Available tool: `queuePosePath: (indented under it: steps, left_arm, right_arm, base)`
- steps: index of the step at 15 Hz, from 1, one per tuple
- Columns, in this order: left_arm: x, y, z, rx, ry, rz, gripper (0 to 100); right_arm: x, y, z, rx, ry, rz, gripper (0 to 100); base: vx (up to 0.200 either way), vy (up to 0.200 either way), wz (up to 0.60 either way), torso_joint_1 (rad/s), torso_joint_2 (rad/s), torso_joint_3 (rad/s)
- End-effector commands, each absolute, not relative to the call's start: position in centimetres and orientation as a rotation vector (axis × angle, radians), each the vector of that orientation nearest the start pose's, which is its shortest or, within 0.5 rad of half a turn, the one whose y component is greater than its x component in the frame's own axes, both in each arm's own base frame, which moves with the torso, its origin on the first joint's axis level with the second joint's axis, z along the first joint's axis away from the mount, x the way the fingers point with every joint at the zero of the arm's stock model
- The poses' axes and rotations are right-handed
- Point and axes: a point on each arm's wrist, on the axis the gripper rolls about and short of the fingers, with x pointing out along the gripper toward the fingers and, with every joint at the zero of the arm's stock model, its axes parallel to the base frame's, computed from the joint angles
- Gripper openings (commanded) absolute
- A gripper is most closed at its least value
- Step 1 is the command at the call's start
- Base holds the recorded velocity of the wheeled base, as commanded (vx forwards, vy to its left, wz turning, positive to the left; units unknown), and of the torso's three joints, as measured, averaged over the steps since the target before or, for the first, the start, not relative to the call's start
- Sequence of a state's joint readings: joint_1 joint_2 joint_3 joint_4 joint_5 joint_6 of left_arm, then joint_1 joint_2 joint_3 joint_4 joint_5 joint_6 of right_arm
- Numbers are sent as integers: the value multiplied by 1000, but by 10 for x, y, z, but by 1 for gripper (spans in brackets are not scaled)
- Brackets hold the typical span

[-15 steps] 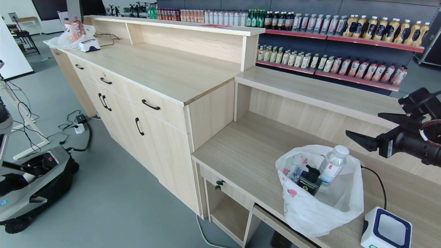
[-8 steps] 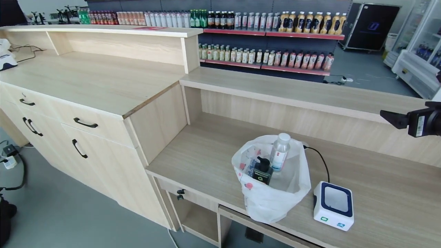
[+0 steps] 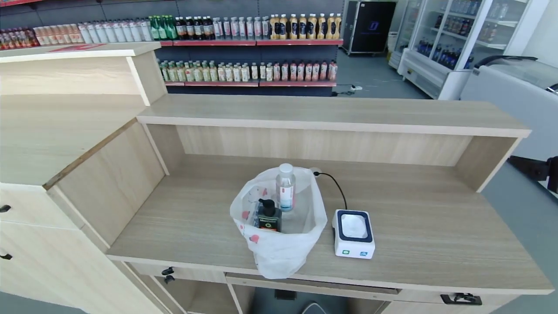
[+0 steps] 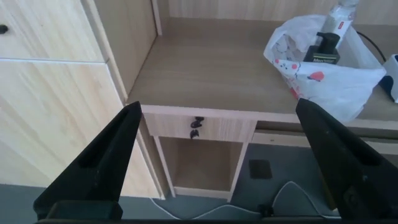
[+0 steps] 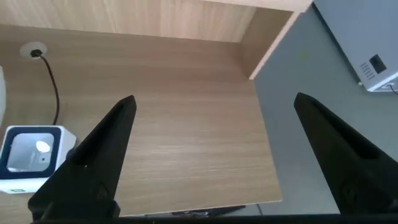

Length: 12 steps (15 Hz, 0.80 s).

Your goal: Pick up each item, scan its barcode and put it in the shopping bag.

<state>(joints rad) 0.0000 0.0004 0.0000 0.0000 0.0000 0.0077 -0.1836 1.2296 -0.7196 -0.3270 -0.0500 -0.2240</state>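
Observation:
A white shopping bag (image 3: 279, 244) stands open near the front of the low wooden counter (image 3: 436, 235). Inside it stand a clear bottle with a white cap (image 3: 285, 187) and a black pump bottle (image 3: 268, 216). A white barcode scanner with a blue-rimmed window (image 3: 353, 233) sits just right of the bag, its cable running to the back. My left gripper (image 4: 217, 162) is open and empty, low in front of the counter's left end, with the bag (image 4: 323, 68) farther off. My right gripper (image 5: 211, 155) is open and empty above the counter's right end, right of the scanner (image 5: 31, 155).
A taller counter (image 3: 52, 131) rises on the left and a raised ledge (image 3: 331, 113) runs along the back. A keyed drawer (image 4: 199, 127) sits under the front edge. The counter's right end (image 5: 264, 155) drops to grey floor. Drink shelves (image 3: 244, 69) and fridges (image 3: 449, 39) stand behind.
The head camera has swung to the right, so bag and scanner now sit near the picture's middle. The right gripper lies at the view's right edge. The bag's contents have not moved.

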Motion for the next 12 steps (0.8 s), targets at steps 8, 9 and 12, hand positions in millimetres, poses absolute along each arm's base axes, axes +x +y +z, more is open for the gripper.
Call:
queuePosePath:
  steps: [8,9,12]
  left_arm:
    - [-23,0,75,8,0,0,100]
    - [-23,0,75,8,0,0,100]
    - [-23,0,75,8,0,0,100]
  right_arm:
    - [91,-18,169,-105,95,-222,100]
    - [76,-13,153,-105,98,-188,100]
    - [38,-5,126,-81,58,-151,100]
  base:
    - [0,0,-75,0,1,0]
    - [0,0,0,0,0,0]
    - [0,0,0,0,0,0]
